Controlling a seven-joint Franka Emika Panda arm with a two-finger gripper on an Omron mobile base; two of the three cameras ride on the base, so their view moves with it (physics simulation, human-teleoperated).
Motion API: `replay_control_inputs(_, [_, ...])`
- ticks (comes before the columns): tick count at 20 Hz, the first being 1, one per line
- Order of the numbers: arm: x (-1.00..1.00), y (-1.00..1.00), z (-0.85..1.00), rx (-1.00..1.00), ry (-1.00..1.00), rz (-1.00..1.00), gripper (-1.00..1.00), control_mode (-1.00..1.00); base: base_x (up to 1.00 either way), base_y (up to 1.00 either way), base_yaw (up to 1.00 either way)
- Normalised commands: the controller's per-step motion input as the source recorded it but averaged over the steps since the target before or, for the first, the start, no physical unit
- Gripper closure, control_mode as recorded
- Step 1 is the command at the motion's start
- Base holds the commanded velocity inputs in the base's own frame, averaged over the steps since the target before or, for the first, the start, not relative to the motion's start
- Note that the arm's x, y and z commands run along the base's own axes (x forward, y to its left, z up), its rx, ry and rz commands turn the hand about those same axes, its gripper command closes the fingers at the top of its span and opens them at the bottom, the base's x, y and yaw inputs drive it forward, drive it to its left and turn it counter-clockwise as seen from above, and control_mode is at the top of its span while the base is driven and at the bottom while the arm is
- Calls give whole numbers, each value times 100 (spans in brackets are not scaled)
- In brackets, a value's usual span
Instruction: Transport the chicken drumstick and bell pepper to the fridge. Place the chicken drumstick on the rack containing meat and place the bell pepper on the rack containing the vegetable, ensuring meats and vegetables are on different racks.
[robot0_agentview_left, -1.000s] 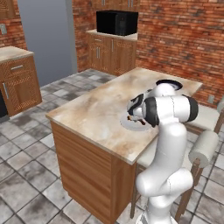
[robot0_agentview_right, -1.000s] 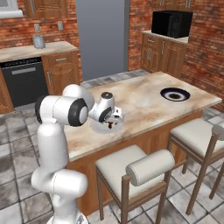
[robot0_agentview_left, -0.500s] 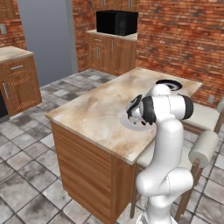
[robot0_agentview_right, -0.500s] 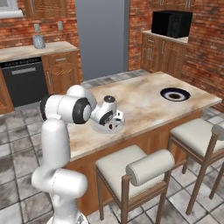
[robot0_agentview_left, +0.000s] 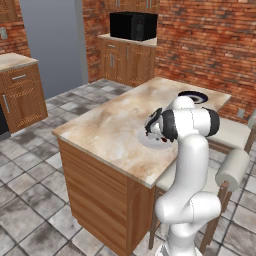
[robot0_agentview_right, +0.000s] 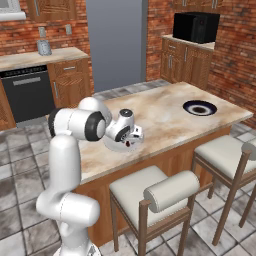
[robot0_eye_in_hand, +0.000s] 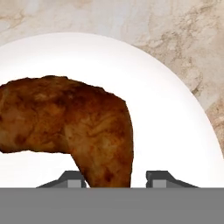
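Brick walls and wooden cabinets close in this kitchen, and a long marble-topped counter (robot0_agentview_left: 115, 125) stands in the middle of the tiled floor. On it, near the stool side, sits a white plate (robot0_eye_in_hand: 175, 113), and the white arm (robot0_agentview_left: 187, 165) bends down over that plate with its pincer (robot0_eye_in_hand: 116, 178) lowered right onto it.

Looking along the pincer, the chicken drumstick (robot0_eye_in_hand: 70, 127) lies on the plate directly ahead. Its narrow end runs down between the two fingertips (robot0_eye_in_hand: 159, 178), while the fat browned end spreads off to the left of them. The left tip sits against the meat; on the right a strip of bare white plate shows between tip and drumstick. So the jaws stand part-way in around the narrow end, and I cannot tell whether they grip it.

From the base cameras the pincer (robot0_agentview_right: 134, 141) hangs at the plate's edge with a bit of dark red showing under it.

Beyond the pincer, further along the counter, there is a dark round dish (robot0_agentview_right: 199, 107). Well past the counter, the tall grey fridge (robot0_agentview_right: 116, 42) stands shut against the far wall, with a black microwave (robot0_agentview_right: 196, 26) on the cabinets to its right. Two padded stools (robot0_agentview_right: 150, 192) stand on the near side of the counter.
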Motion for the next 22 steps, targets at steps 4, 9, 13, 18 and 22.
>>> replay_control_inputs(4, [6,19,-56,0,1,0,100,-100,0,0,0])
replay_control_inputs(9, [-11,11,-18,0,9,0,100,-100,0,0,0])
replay_control_inputs(13, [-43,18,31,0,0,0,100,-100,0,0,0])
replay_control_inputs(18, [-64,24,52,-1,0,0,100,-100,0,0,0])
replay_control_inputs(22, [-90,0,76,0,-1,0,100,-100,0,0,0])
